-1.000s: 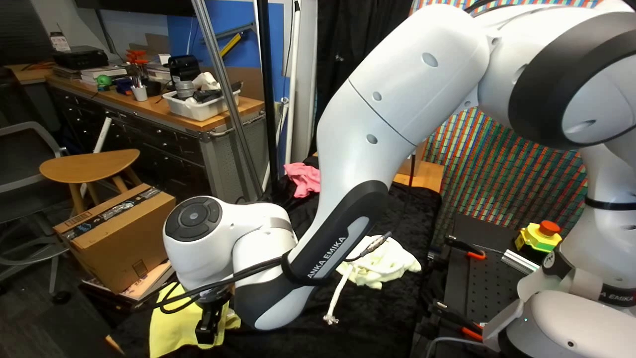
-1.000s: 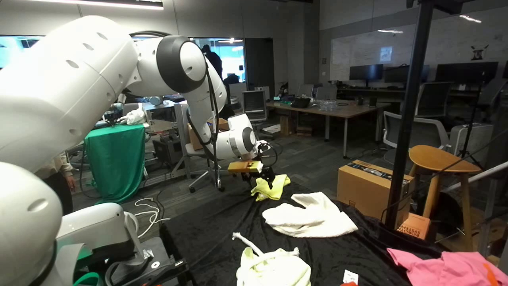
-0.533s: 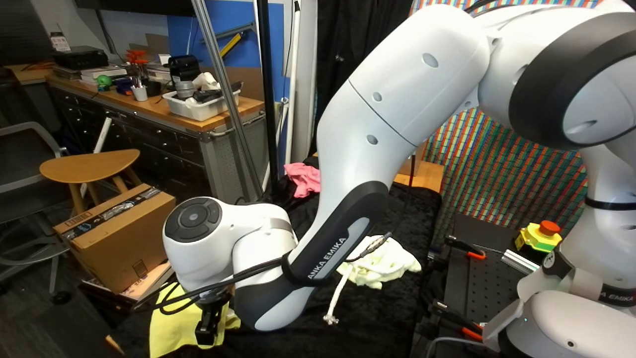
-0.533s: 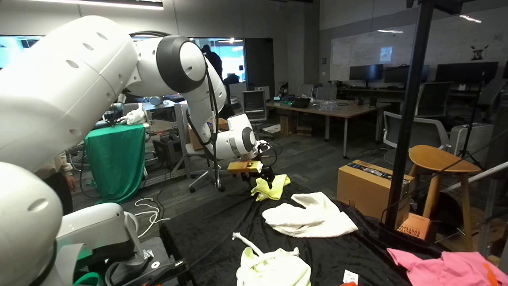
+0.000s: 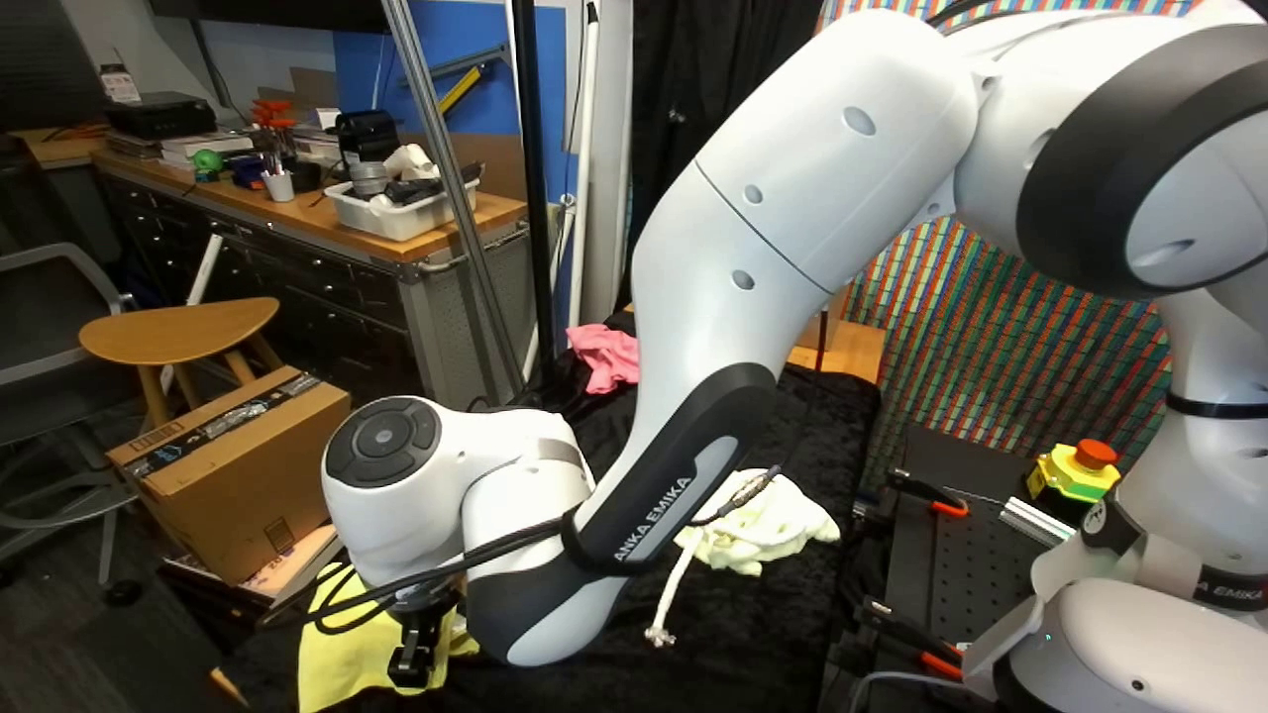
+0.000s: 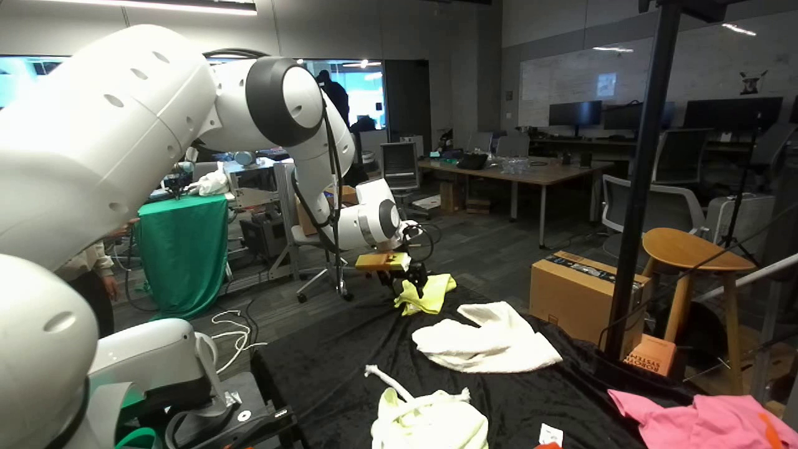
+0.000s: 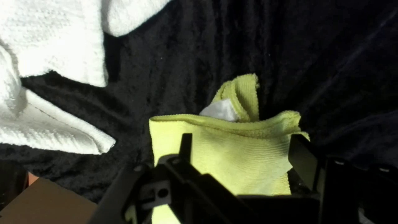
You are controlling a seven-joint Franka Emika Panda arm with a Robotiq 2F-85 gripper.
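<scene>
While my gripper [image 7: 242,145] stands with jaws spread over the yellow cloth [image 7: 224,158], which lies on the black sheet [image 7: 174,77] near the white towel [image 7: 59,43], I judge this is the grasp step, and the next move calls for closing the jaws.

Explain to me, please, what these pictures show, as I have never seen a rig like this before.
The machine is a single white robot arm with a black two-fingered gripper at its end. The two exterior views come from cameras outside the robot, placed differently; the wrist view comes from a camera on its wrist, looking down past the fingers. The surface is draped in black fabric. On it lie a yellow cloth, a white cloth, a pale cloth with a white cord, and a pink cloth. Nothing appears to be held: the gripper is open, its fingers apart over the yellow cloth. Whether they touch it, I cannot tell.
</scene>
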